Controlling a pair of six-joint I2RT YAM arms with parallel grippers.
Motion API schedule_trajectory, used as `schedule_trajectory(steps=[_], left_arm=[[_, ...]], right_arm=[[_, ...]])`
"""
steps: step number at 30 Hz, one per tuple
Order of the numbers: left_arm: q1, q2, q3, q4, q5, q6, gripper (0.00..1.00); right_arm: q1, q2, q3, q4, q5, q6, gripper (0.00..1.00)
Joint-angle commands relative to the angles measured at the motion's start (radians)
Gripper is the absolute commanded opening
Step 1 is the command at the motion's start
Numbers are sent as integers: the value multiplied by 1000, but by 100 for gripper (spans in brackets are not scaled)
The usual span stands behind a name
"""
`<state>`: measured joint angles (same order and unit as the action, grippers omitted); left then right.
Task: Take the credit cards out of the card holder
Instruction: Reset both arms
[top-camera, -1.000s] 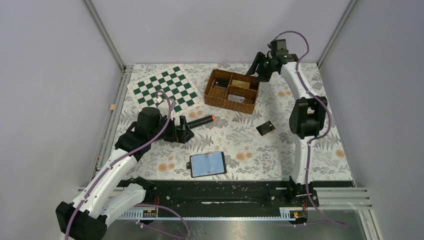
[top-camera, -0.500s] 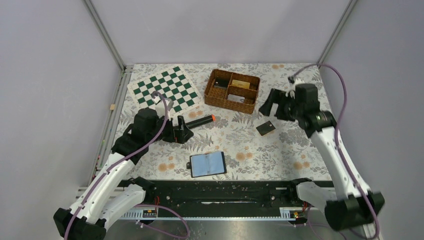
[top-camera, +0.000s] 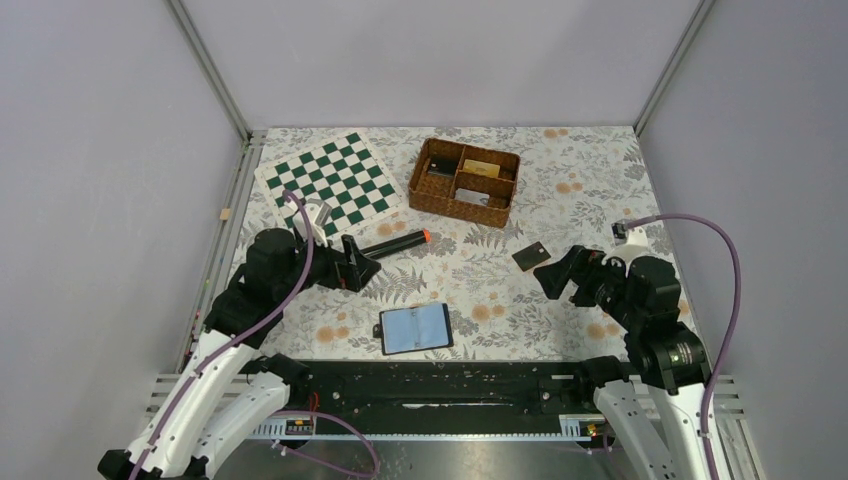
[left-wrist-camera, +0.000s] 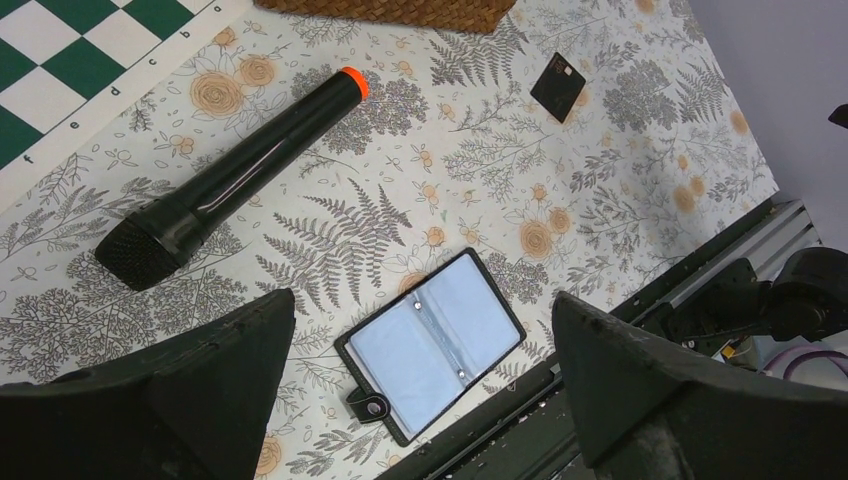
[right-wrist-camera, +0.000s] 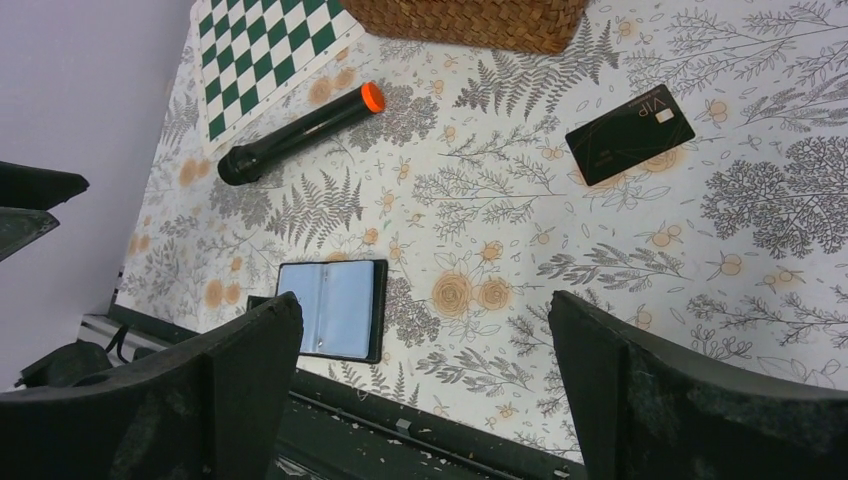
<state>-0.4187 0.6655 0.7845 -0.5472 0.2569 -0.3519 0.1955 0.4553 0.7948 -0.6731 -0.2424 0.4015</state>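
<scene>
The card holder lies open and flat near the table's front edge, its blue-grey panels up. A dark credit card lies loose on the floral cloth to the right of centre. An orange-yellow card rests in the wicker basket. My left gripper hovers open left of centre, above and behind the holder. My right gripper hangs open just right of the dark card, holding nothing.
A black cylinder with an orange tip lies beside the left gripper. A green-and-white chessboard covers the back left. The basket's wall is at the back centre. Black rails run along the front edge.
The right arm has swung from the basket at the back down to the front right, and its jaws have widened. The left arm has risen slightly.
</scene>
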Motion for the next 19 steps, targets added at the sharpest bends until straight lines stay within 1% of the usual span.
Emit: schedule_trajectory(steps=[1,9,19], left_arm=[[3,-24,-9,43,13,-22,99],[3,-37,-22,64,44,-38,99],[3,-59,-26,62,35,-41,99]], right_arm=[[5,-28,-8,-18,-27,55,100],[5,-17,-34,16,-37,91,99],[5,-1,-36,46,-60,106,99]])
